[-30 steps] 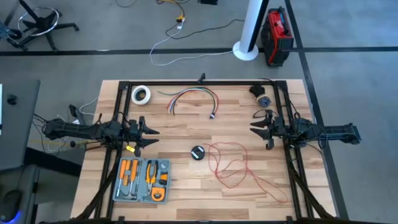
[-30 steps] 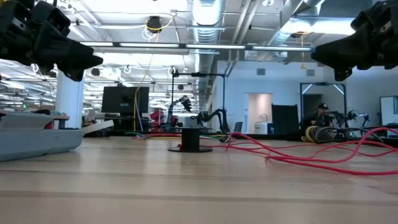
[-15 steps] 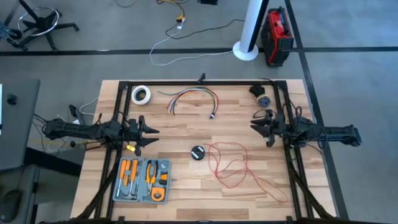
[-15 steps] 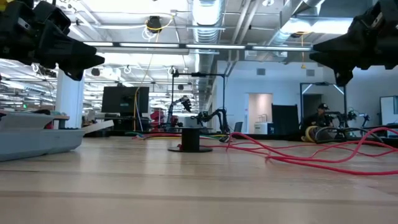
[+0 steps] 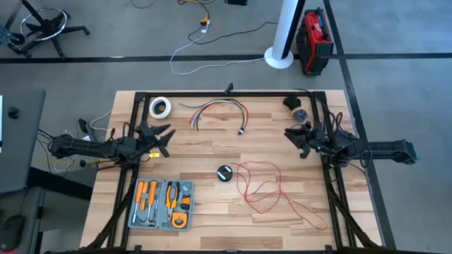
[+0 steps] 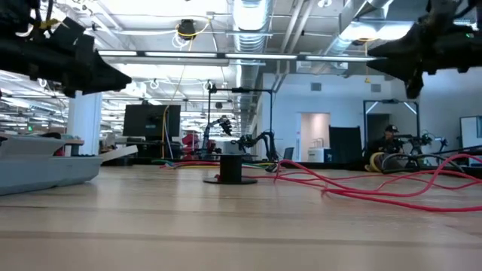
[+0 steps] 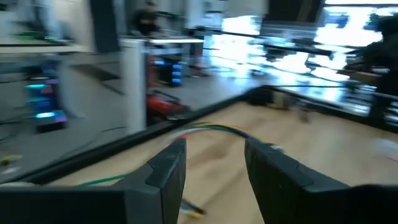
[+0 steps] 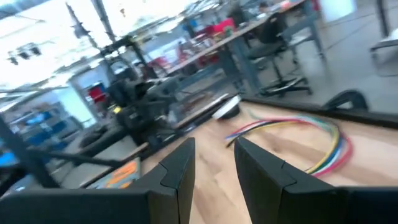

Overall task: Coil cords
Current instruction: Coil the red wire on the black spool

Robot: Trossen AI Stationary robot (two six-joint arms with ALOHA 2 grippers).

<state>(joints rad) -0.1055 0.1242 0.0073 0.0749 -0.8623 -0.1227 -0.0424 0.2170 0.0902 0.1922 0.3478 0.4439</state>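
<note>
From above, the red wire [image 5: 272, 187] sprawls loose on the table's right-front part, untouched, beside a black puck [image 5: 224, 173]. The left gripper [image 5: 161, 139] and right gripper [image 5: 295, 137] hang at the sides, presumably just starting. Low view: wire flat on the wood. Wrist views: both pincers spread apart, gripping nothing.
</note>
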